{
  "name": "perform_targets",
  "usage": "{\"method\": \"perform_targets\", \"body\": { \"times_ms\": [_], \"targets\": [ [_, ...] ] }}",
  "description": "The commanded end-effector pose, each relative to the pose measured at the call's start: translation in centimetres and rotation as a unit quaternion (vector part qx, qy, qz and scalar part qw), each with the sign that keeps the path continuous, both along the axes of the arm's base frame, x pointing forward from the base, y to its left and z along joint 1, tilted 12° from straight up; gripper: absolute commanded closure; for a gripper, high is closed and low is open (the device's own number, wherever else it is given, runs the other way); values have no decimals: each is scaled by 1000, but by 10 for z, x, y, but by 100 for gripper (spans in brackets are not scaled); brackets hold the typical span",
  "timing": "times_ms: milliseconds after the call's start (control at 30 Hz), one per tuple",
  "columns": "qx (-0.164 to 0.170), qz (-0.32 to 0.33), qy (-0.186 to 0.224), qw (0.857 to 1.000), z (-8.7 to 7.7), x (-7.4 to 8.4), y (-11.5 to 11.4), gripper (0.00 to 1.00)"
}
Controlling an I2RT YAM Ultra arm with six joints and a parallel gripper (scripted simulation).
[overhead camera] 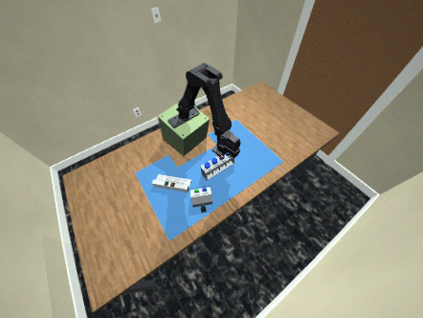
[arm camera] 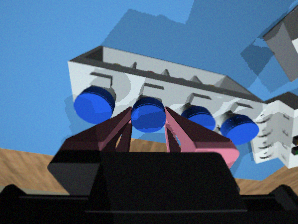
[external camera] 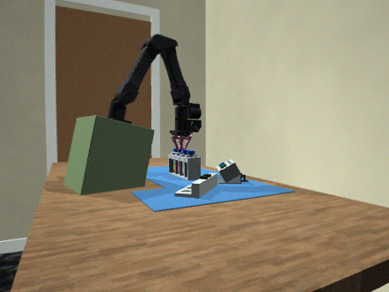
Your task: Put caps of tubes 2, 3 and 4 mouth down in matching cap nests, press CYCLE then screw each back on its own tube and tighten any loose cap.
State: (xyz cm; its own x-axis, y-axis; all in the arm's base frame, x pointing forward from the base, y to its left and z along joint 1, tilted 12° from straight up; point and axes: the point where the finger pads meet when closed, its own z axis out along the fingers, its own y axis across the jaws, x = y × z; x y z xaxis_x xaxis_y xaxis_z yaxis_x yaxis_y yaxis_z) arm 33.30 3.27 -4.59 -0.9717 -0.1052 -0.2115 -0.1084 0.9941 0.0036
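Note:
The decapping station DS (overhead camera: 213,173) (external camera: 192,171) (arm camera: 165,91) stands on the blue mat (overhead camera: 249,163) and holds several tubes with blue caps. My gripper (overhead camera: 223,154) (external camera: 181,149) (arm camera: 148,111) points straight down over it. Its pink fingers are shut on the cap of tube 2 (arm camera: 148,115), the second cap from the left in the wrist view. The cap sits on top of its tube. The other caps (arm camera: 94,104) (arm camera: 202,117) (arm camera: 239,129) sit on their tubes. The cap tray CT (overhead camera: 171,183) (external camera: 200,186) lies near the mat's left end in the top view. Its nests are too small to make out.
The key box (overhead camera: 201,196) (external camera: 229,171) with the blue and green keys stands near the mat's front edge. The arm is mounted on a green block (overhead camera: 184,133) (external camera: 107,154) behind the mat. A white unit (arm camera: 275,137) shows at the right edge of the wrist view.

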Motion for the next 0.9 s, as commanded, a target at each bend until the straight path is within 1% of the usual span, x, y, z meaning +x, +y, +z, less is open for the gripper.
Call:
{"method": "perform_targets", "body": {
  "times_ms": [0, 67, 167, 233, 333, 433, 533, 633, 733, 800, 867],
  "targets": [
    [-27, 122, -8, 992, 3, 2, 0, 100],
    [-38, 170, -9, 985, 3, 2, 0, 100],
    [-54, 242, -11, 969, 3, 2, 0, 100],
    [-54, 242, -11, 969, 3, 2, 0, 100],
    [-69, 312, -13, 948, 3, 2, 0, 100],
    [-84, 380, -14, 921, 3, 2, 0, 100],
    [-99, 447, -16, 889, 3, 2, 0, 100],
    [-113, 510, -17, 852, 3, 2, 0, 100],
    [-126, 571, -19, 811, 3, 2, 0, 100],
    [-126, 571, -19, 811, 3, 2, 0, 100],
    [-134, 610, -20, 781, 3, 2, 0, 100]
  ]
}}
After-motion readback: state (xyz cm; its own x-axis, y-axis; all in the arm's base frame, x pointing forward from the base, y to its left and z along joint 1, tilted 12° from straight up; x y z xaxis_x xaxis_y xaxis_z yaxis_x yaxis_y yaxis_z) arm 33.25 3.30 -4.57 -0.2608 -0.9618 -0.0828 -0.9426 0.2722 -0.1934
